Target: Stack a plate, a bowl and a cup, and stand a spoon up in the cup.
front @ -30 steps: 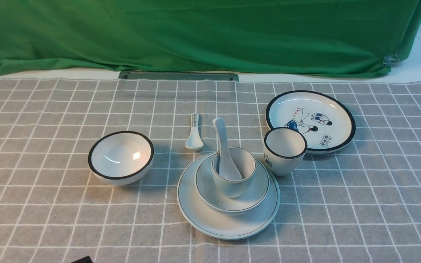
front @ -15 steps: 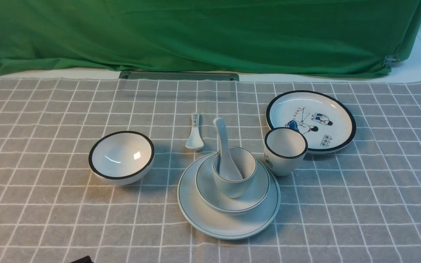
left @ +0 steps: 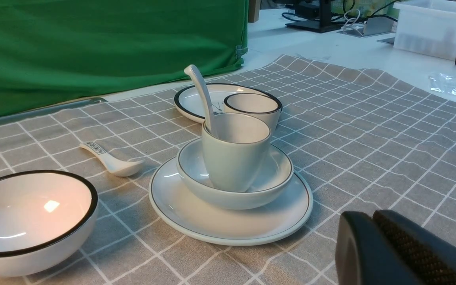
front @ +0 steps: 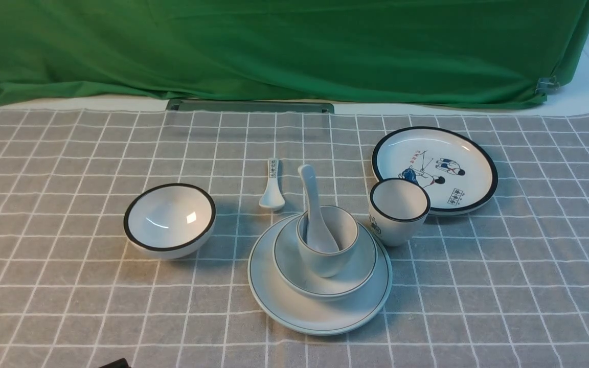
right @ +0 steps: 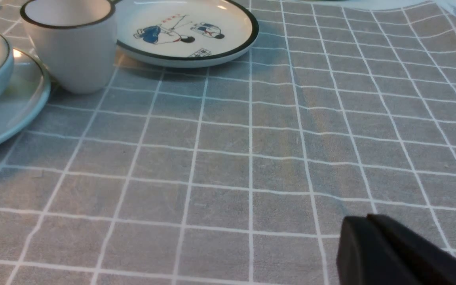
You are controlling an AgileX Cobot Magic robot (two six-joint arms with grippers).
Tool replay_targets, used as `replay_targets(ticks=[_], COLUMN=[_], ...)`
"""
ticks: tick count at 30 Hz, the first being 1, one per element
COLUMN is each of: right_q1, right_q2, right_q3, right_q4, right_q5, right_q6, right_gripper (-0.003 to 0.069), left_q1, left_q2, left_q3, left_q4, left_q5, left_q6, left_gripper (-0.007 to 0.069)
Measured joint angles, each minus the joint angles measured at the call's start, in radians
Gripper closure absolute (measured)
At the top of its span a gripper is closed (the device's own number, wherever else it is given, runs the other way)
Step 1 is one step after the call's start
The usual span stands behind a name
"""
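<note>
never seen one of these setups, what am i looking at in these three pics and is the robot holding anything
It is a two-armed robot at a table, filmed by three cameras. The wide picture looks forward from between the arms; the other two come from cameras on each wrist.

On the grey checked tablecloth stands a finished stack: a large plain white plate, on it a shallow white bowl, in that a plain off-white cup, with a white ceramic spoon standing in the cup. Around it are spare dishes: a black-rimmed bowl, a small spoon with a printed handle, a black-rimmed cup and a cartoon plate.

The dark shapes in the wrist pictures are the left gripper and right gripper. Both are shut and hold nothing.
</note>
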Motion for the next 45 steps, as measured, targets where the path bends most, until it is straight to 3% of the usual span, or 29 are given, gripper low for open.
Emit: replay_targets(ticks=[17, 24, 25, 26, 31, 37, 45], right_q1=[0.000, 0.000, 0.000, 0.000, 0.000, 0.000, 0.000], right_q2=[0.000, 0.000, 0.000, 0.000, 0.000, -0.001, -0.001], right_q3=[0.000, 0.000, 0.000, 0.000, 0.000, 0.000, 0.000], right_q4=[0.000, 0.000, 0.000, 0.000, 0.000, 0.000, 0.000], right_q5=[0.000, -0.001, -0.001, -0.001, -0.002, -0.004, -0.004], right_q6=[0.000, 0.000, 0.000, 0.000, 0.000, 0.000, 0.000], right_gripper=[0.0589, 0.0571, 0.0571, 0.0565, 0.0550, 0.0539, 0.0519], left_q1=[0.027, 0.415, 0.428, 0.534, 0.744, 0.800, 0.800], left_q2=[-0.002, -0.065, -0.067, -0.083, -0.150, -0.153, -0.153], left_q3=[0.000, 0.000, 0.000, 0.000, 0.000, 0.000, 0.000], left_q4=[0.057, -0.125, -0.125, -0.164, -0.217, -0.237, -0.238], left_q5=[-0.020, -0.120, -0.121, -0.118, 0.041, 0.287, 0.282], left_q6=[0.045, 0.142, 0.142, 0.147, 0.157, 0.158, 0.167], left_gripper=[0.0612, 0.0612, 0.0612, 0.0612, 0.0612, 0.0612, 0.0612])
